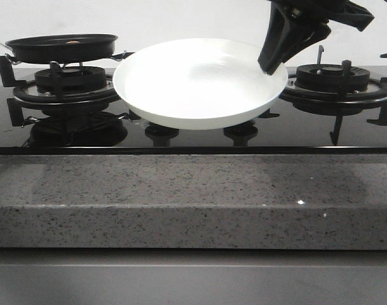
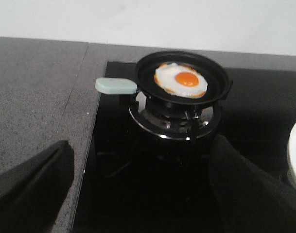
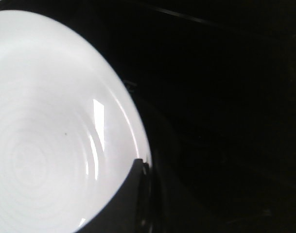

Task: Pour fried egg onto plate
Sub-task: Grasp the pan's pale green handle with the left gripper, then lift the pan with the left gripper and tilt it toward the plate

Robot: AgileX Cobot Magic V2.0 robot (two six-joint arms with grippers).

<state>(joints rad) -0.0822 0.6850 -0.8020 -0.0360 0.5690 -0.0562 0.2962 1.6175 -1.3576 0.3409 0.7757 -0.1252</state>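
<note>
The fried egg (image 2: 181, 80) lies flat in a black frying pan (image 2: 148, 73), white with browned edges and an orange yolk near its middle. The pan sits on the left burner (image 2: 173, 116) of a black glass stove (image 1: 193, 136), and its pale blue-green handle (image 2: 116, 86) sticks out over the grey stone counter (image 2: 36, 97). In the front view the pan (image 1: 61, 47) shows side-on at the far left, and only a small speck of the egg peeks above its rim.

The white plate (image 1: 199, 82) is held up off the stove, between the two burners, just beside the pan and slightly tilted toward the camera. Its bowl holds nothing. The right gripper (image 1: 274, 62) comes down from the upper right and is clamped on the plate's right rim; the right wrist view shows one dark finger (image 3: 130, 194) lying over the edge of the plate (image 3: 41, 145).

The left gripper (image 2: 148, 194) hangs near the pan, on its near side and apart from it, its two dark fingers (image 2: 245, 194) spread wide with nothing between them. The right burner (image 1: 333, 79) stands bare behind the right arm.
</note>
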